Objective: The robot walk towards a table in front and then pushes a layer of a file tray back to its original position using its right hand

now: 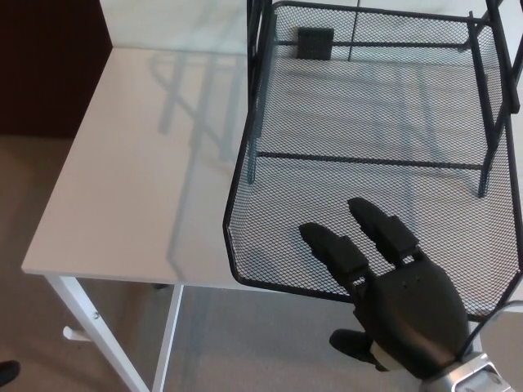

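A black wire-mesh file tray layer (270,204) juts out past the front edge of the white table (131,180). It hangs from a black frame (257,73) standing further back on the tabletop. My right hand (392,302) is at the layer's front rim, fingers (335,249) spread and stretched over the mesh, thumb below the rim. It holds nothing. Only a fingertip of my left hand shows.
The table's left part is bare white top, with a dark brown wall panel (49,65) behind its left corner. White table legs (98,335) stand over beige carpet. A small black block (315,42) sits at the back of the tray.
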